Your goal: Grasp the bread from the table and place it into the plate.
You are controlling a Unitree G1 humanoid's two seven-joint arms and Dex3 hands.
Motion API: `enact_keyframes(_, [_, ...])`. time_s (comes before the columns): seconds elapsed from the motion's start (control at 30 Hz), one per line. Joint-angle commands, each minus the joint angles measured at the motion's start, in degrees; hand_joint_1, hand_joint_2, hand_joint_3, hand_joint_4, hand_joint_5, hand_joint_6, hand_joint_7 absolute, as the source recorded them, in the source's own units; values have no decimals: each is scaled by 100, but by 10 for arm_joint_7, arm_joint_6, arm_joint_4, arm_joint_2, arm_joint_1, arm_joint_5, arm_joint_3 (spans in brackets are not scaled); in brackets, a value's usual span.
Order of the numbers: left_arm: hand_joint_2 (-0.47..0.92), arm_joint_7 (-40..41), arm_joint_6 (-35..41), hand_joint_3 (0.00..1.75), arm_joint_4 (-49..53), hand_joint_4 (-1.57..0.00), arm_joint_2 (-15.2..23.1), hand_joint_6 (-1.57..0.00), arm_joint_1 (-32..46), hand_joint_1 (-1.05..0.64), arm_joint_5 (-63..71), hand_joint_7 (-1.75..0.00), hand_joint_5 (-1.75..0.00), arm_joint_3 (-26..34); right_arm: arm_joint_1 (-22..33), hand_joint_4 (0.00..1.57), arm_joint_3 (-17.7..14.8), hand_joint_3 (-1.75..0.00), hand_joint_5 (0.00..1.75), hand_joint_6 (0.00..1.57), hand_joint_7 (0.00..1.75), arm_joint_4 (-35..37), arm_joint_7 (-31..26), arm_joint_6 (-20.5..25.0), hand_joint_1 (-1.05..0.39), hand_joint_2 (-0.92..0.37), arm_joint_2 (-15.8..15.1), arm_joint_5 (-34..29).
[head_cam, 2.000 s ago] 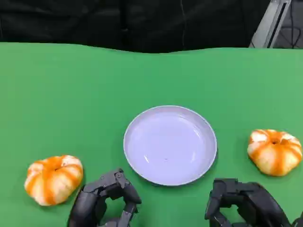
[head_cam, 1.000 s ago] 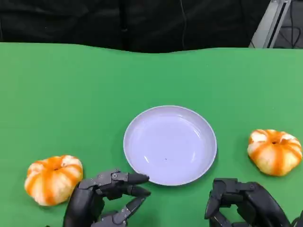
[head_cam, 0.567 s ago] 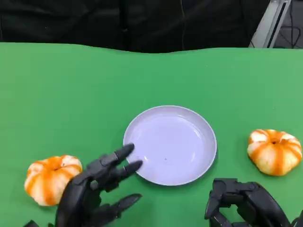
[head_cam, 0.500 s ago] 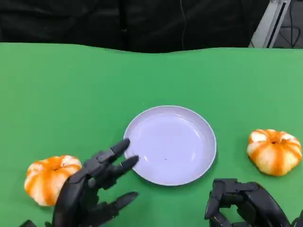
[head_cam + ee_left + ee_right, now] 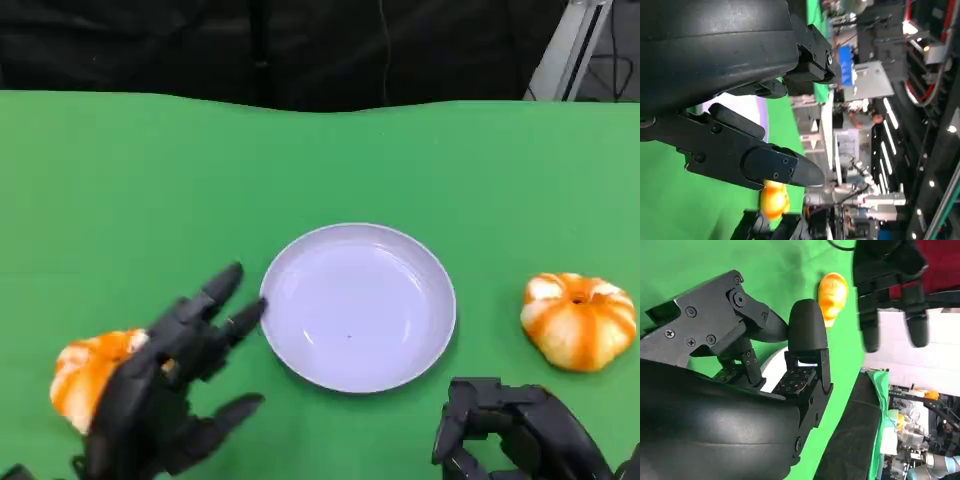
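Observation:
Two orange-and-white pumpkin-shaped breads lie on the green table. The left bread [image 5: 78, 378] sits at the near left, partly hidden by my left hand [image 5: 160, 400], which hovers at its right side with fingers spread and holds nothing. The right bread [image 5: 579, 320] lies at the right, apart from my right hand [image 5: 518, 435], whose fingers are curled in on nothing near the front edge. The pale lavender plate [image 5: 300, 350] stands between the breads with nothing in it. In the right wrist view, the left bread [image 5: 832, 294] shows beside the spread left hand [image 5: 890, 295].
The green table [image 5: 150, 200] stretches wide behind the plate, ending at a dark backdrop. A metal frame [image 5: 565, 45] stands past the far right corner. In the left wrist view an orange bread [image 5: 774, 198] shows beyond my fingers.
My left hand has uncurled its fingers, spread them wide and moved left, now overlapping the left bread. The right hand, the plate and both breads have stayed put.

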Motion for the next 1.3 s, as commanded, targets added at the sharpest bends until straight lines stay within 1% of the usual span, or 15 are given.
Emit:
enact_keyframes(0.03, [92, 11, 9, 20, -27, -35, 16, -30, 8, -68, -3, 0, 0, 19, -3, 83, -7, -108, 157, 85, 128, 3, -2, -7, -11, -56, -7, 1])
enact_keyframes(0.27, [92, 33, 1, 22, -47, -33, 36, -29, 8, -68, 30, 0, 0, 46, 0, 83, -7, -107, 157, 85, 128, -2, 2, 1, -11, -56, -7, 6])
enact_keyframes(0.73, [92, 38, 2, 22, -49, -33, 36, -30, 8, -67, 35, 0, 0, 46, 0, 83, -7, -106, 157, 85, 127, -2, 2, 1, -11, -56, -7, 6])
enact_keyframes(0.77, [92, 86, 25, 24, -80, -34, 73, -31, 19, -71, 134, -1, -1, 84, -1, 83, -7, -106, 157, 85, 127, -1, 2, -1, -11, -56, -7, 6])
enact_keyframes(0.8, [92, 125, 44, 29, -104, -37, 100, -35, 27, -80, 212, -2, -2, 114, -1, 82, -7, -106, 157, 85, 127, 1, 2, -4, -11, -56, -6, 5])
enact_keyframes(0.83, [92, 153, 58, 32, -121, -38, 118, -37, 33, -85, 269, -3, -2, 133, -2, 82, -7, -106, 156, 85, 127, 1, 1, -5, -10, -57, -6, 3])
enact_keyframes(0.87, [92, 171, 68, 34, -131, -39, 127, -39, 36, -87, 302, -3, -2, 143, -2, 82, -6, -106, 156, 85, 127, 1, 0, -6, -11, -56, -6, 2])
enact_keyframes(1.03, [92, 209, 88, 35, -138, -39, 144, -39, 41, -90, 338, -2, -2, 135, -4, 82, -7, -107, 157, 85, 128, 4, -1, -6, -11, -56, -7, 0])
enact_keyframes(1.23, [92, 226, 94, 34, -141, -39, 154, -39, 44, -90, 338, -2, -1, 123, -4, 82, -7, -107, 158, 85, 128, 4, -1, -6, -11, -56, -7, 0])
enact_keyframes(1.3, [92, 241, 114, 34, -151, -38, 163, -40, 50, -90, 372, -2, -1, 126, -2, 82, -7, -107, 158, 85, 128, 1, -1, -3, -11, -56, -7, 0])
